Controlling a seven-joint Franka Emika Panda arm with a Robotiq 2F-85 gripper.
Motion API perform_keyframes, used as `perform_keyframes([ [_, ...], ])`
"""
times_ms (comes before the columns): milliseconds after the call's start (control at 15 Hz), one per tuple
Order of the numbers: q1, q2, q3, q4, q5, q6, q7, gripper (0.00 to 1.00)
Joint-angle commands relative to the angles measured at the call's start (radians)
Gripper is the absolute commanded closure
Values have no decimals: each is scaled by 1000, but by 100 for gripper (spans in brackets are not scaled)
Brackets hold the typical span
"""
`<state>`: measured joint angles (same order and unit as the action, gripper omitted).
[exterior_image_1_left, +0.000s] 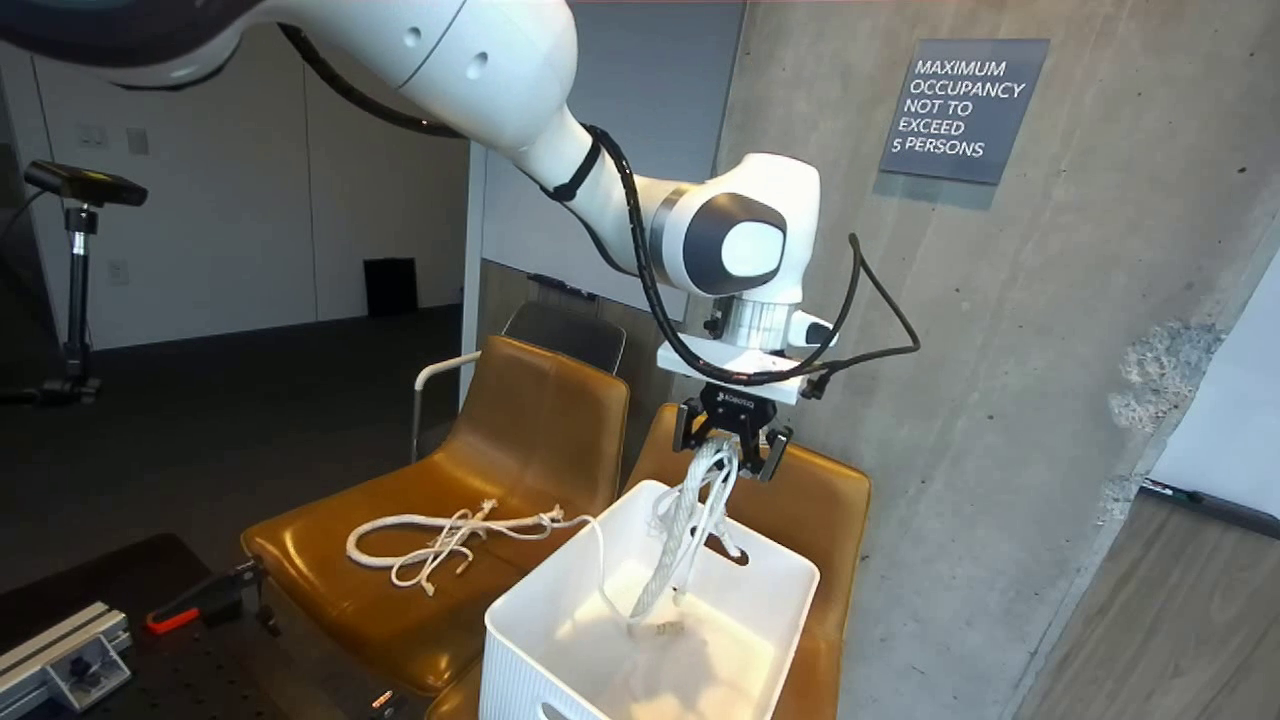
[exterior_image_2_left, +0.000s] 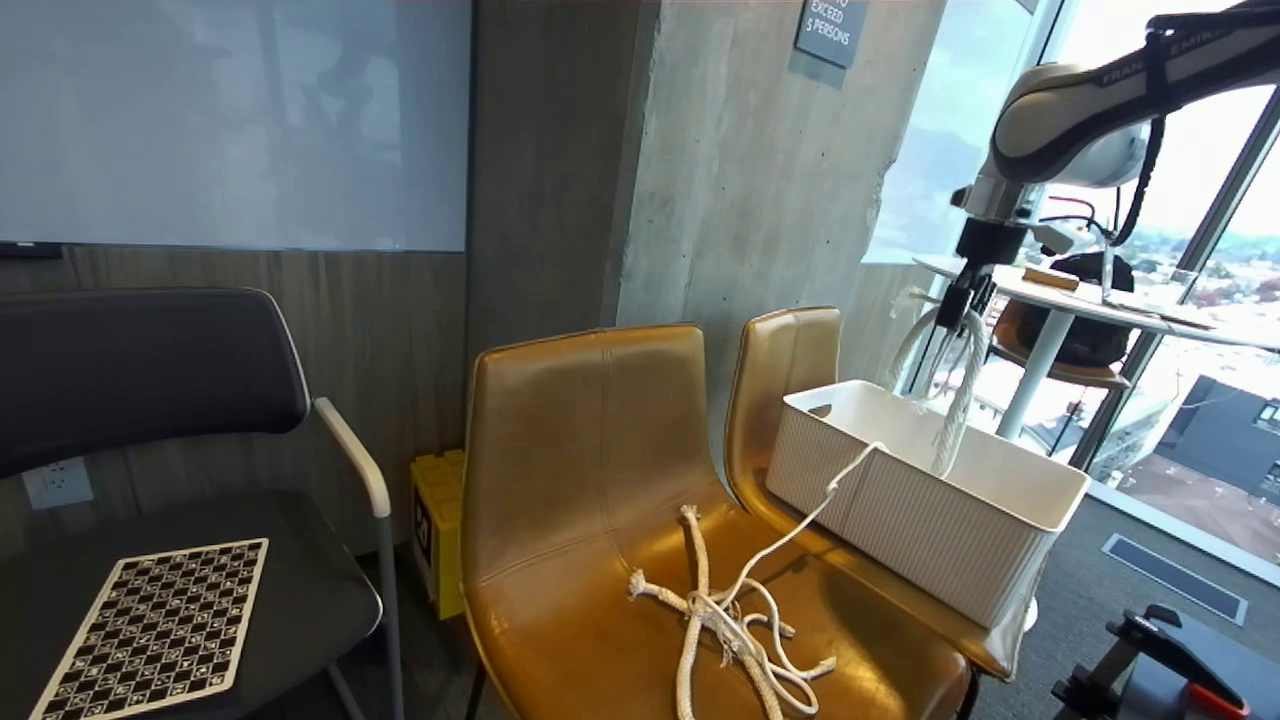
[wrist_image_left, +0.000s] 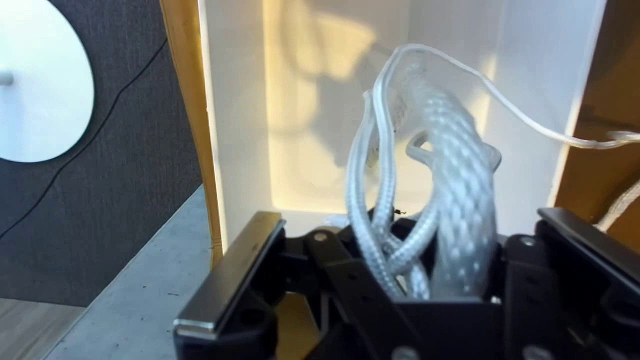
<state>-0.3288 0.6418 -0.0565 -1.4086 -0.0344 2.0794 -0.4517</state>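
Note:
My gripper hangs above the back of a white box. It is shut on a bundle of white rope, in both exterior views too; the fingers stand apart on either side, with the rope wedged between the inner links. The thick braided length droops into the box, with thinner loops beside it; its far end looks blurred. The white box has handle holes and ribbed sides. A thin cord runs over its rim to more knotted rope on the brown chair seat.
Two brown chairs stand side by side, the box on one. A concrete wall rises close behind the gripper. A dark chair bears a patterned board. Clamps and a metal rail lie in front.

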Motion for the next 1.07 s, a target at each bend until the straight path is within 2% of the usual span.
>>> perform_keyframes([
  [0,1,10,-8,-41,-10,32,-22,100],
  [133,-1,9,-7,-57,-5,37,-23,74],
  [533,14,-47,-1,-108,-12,59,-36,33],
  [800,51,-125,4,-229,-37,118,-56,3],
  [1000,101,-171,3,-349,-97,185,-54,0],
])
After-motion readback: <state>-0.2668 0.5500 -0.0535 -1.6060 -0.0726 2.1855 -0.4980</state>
